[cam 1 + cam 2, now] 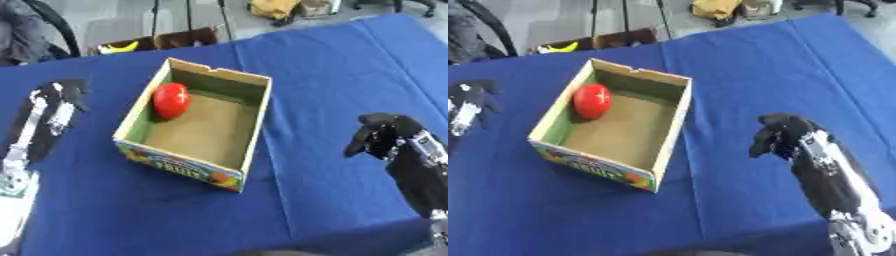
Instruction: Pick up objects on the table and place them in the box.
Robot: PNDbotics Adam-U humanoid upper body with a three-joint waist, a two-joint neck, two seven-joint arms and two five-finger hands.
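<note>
An open cardboard box (pixel 254 127) with a printed fruit label on its front stands in the middle of the blue table (pixel 332 65). Inside it, against the far left wall, lies a red round object (pixel 171 99), like a tomato. My right hand (pixel 385 136) hovers to the right of the box, well apart from it, its fingers curled downward and holding nothing. My left hand (pixel 59 97) hovers at the table's left side, fingers stretched out toward the far edge, apart from the box.
Beyond the table's far edge stands a dark crate with something yellow (pixel 120 47) in it, on the floor. Chair legs and more clutter show farther back. Bare blue cloth lies right of the box.
</note>
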